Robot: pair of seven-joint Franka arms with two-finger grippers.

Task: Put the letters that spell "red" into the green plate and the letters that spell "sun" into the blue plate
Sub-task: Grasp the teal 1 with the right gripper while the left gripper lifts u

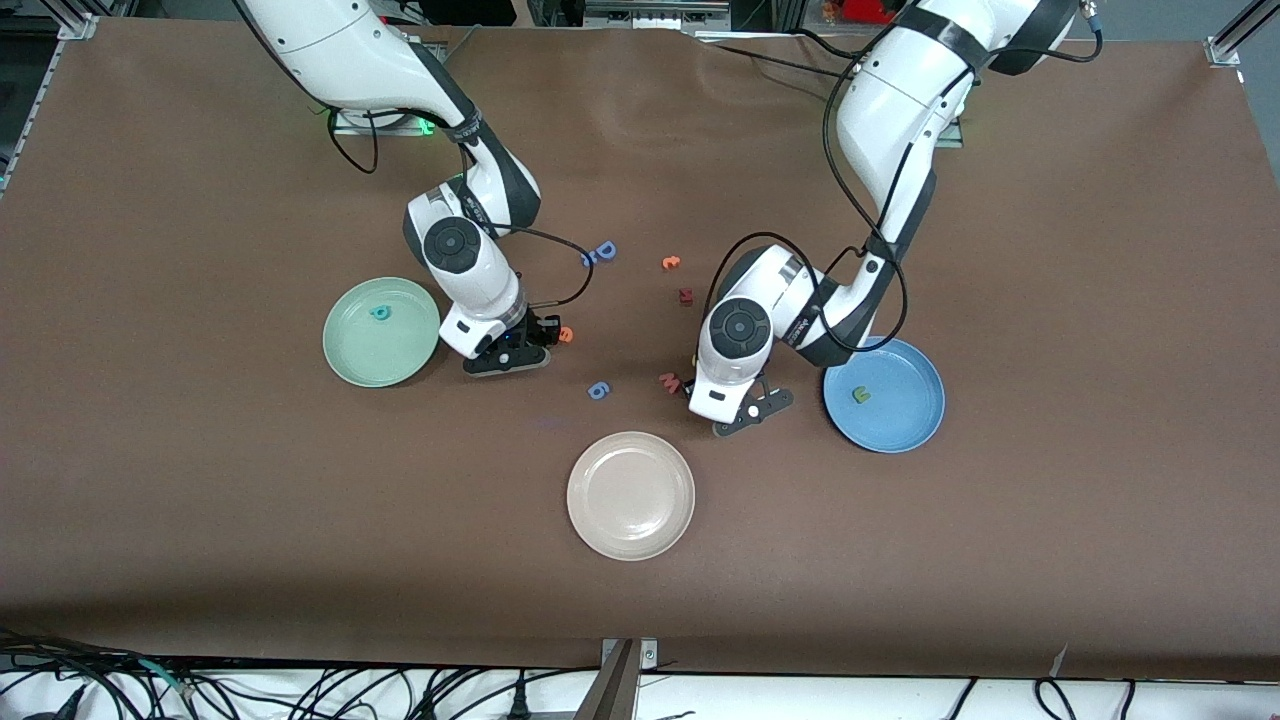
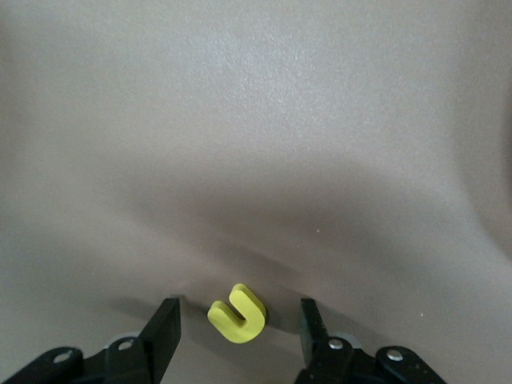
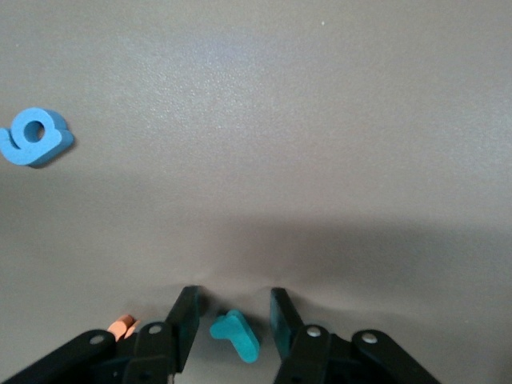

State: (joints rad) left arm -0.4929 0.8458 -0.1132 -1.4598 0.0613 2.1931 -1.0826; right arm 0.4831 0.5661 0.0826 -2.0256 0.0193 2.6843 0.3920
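One teal letter [image 1: 380,313] lies in the green plate [image 1: 352,362] and a green one [image 1: 861,394] in the blue plate [image 1: 915,425]; several remain. The left gripper [image 2: 238,320] straddles the yellow arch [image 2: 237,313] and the right gripper [image 3: 234,320] the teal "r" [image 3: 237,335], fingers open around each, not yet clamped

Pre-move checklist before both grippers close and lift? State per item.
1. Yellow arch letter between left gripper fingers, jaws open on both sides: ok.
2. Thin teal letter between right gripper fingers, open, not yet clamped: ok.
3. Orange letter lies right beside the right gripper; may get nudged: cannot tell.
4. Green plate has room, one teal letter in it: ok.
5. Blue plate has room, one green letter in it: ok.
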